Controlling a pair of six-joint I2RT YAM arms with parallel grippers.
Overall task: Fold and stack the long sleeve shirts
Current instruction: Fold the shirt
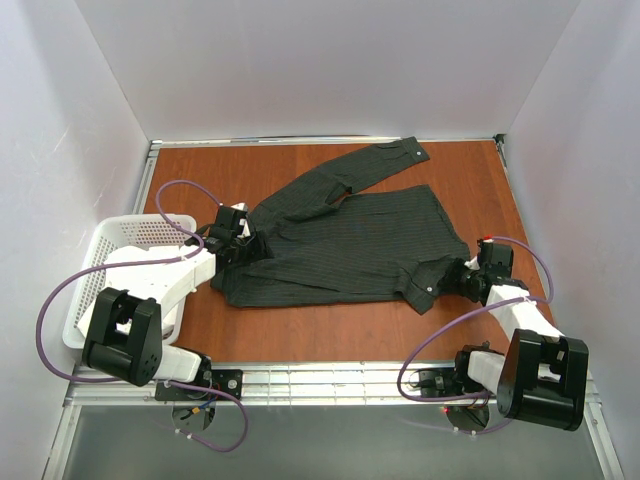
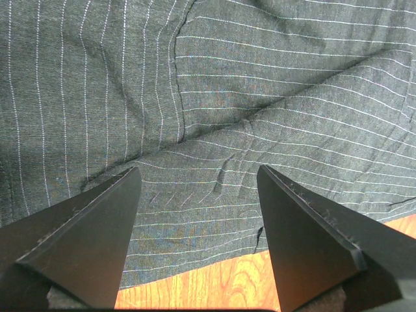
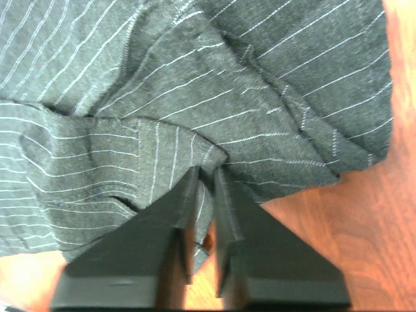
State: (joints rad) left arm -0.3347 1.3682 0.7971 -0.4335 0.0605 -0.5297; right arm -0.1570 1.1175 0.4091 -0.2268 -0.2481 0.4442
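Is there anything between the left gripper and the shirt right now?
Nothing visible. The left gripper is open right over the shirt, near its edge, and only cloth shows between its fingers. The right gripper is shut on a fold of the shirt.

My left gripper (image 2: 198, 172) hangs low with fingers spread wide over the left end of the pinstriped shirt (image 1: 350, 240). My right gripper (image 3: 207, 170) is pinched on fabric at its right end.
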